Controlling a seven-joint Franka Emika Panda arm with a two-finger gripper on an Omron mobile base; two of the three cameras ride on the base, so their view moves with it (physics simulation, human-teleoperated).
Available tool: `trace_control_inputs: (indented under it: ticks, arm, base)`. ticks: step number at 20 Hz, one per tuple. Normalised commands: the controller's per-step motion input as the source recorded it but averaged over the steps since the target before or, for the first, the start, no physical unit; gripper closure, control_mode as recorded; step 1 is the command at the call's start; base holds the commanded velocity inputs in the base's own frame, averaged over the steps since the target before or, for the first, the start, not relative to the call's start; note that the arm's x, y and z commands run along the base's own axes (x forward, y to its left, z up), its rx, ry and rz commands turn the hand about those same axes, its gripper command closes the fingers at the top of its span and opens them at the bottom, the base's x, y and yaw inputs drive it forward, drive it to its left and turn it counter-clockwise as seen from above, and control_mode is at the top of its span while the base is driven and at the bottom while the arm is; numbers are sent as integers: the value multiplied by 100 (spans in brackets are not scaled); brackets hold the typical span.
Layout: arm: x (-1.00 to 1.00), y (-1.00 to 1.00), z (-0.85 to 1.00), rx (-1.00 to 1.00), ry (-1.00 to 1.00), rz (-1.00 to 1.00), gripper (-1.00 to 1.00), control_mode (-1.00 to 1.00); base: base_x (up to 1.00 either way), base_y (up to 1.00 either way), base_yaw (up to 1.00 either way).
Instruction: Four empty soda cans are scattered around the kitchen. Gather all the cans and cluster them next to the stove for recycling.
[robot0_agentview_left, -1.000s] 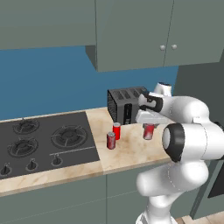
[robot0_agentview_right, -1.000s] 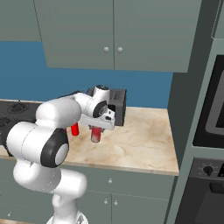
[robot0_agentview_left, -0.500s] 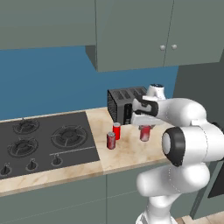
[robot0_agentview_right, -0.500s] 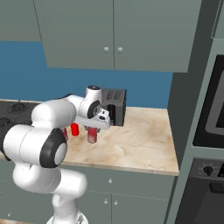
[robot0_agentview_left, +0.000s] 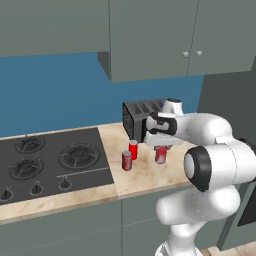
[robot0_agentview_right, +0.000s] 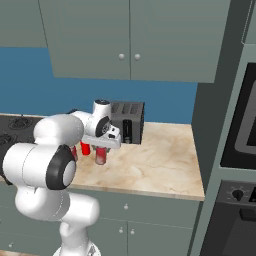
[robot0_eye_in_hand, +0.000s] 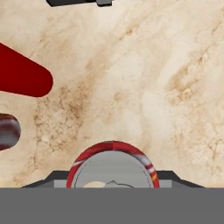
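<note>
My gripper (robot0_agentview_left: 161, 146) points down and is shut on a red soda can (robot0_agentview_left: 161, 155) over the beige counter, right of the stove (robot0_agentview_left: 50, 160). From the right base view, the held can (robot0_agentview_right: 101, 157) hangs under the gripper (robot0_agentview_right: 102, 148). Its silvery top (robot0_eye_in_hand: 112, 169) sits between the fingertips in the hand view. Two more soda cans (robot0_agentview_left: 133, 149) (robot0_agentview_left: 127, 160) stand upright by the stove's right edge, a short way left of the held one. The hand view shows them at the left (robot0_eye_in_hand: 22, 76) (robot0_eye_in_hand: 6, 131). Whether the held can touches the counter I cannot tell.
A black slotted toaster (robot0_agentview_left: 137, 117) stands at the back of the counter just behind the gripper, also seen in the right base view (robot0_agentview_right: 127, 121). Wall cabinets (robot0_agentview_left: 155, 37) hang overhead. An oven column (robot0_agentview_right: 240, 150) bounds the counter on the right.
The gripper has carried the can leftward, closer to the two standing cans and the stove, and a little lower. The two standing cans have not moved.
</note>
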Motion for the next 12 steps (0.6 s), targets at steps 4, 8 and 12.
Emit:
trace_control_inputs:
  ticks: [4,8,12]
  arm:
    - [0,24,-15,0,0,0,100,-100]
    - [-1,21,-11,0,-3,0,100,-100]
    - [-6,19,-10,0,-5,0,100,-100]
  base:
    - [0,0,0]
    - [0,0,0]
    - [0,0,0]
